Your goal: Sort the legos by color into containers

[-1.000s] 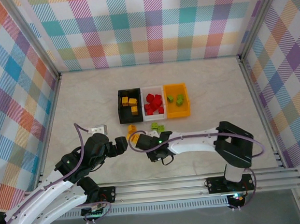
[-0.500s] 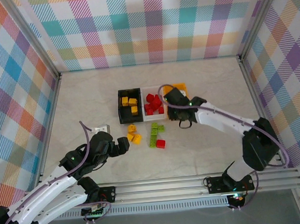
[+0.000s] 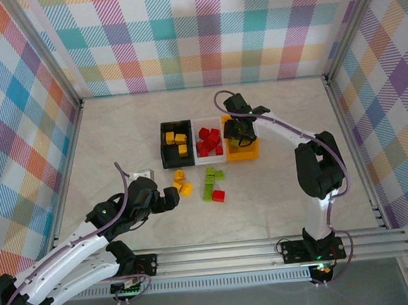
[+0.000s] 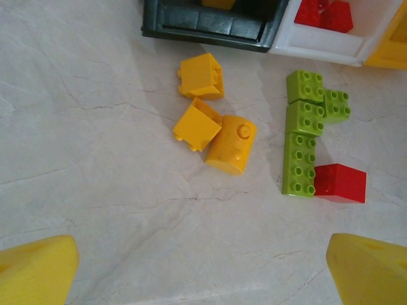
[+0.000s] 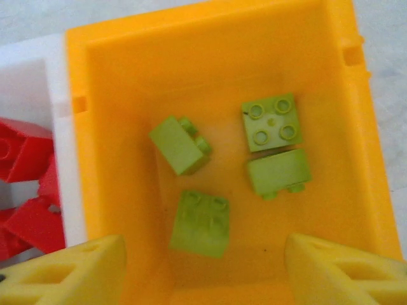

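Legos (image 3: 208,139) were mostly sorted in the top view: yellow in the black bin (image 3: 164,148), red in the white bin (image 3: 205,120), green in the orange bin (image 3: 241,154), where the right gripper (image 3: 239,140) hovered; the left gripper (image 3: 171,199) sat near the loose ones. Left wrist: three yellow bricks (image 4: 206,121), a green cluster (image 4: 304,136) and one red brick (image 4: 340,183) lay unsorted on the table (image 4: 95,159), claw spread. Right wrist: four green legos (image 5: 278,170) binned, claw spread, empty.

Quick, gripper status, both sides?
Left gripper: open, empty.
Right gripper: open, empty, above the orange bin.
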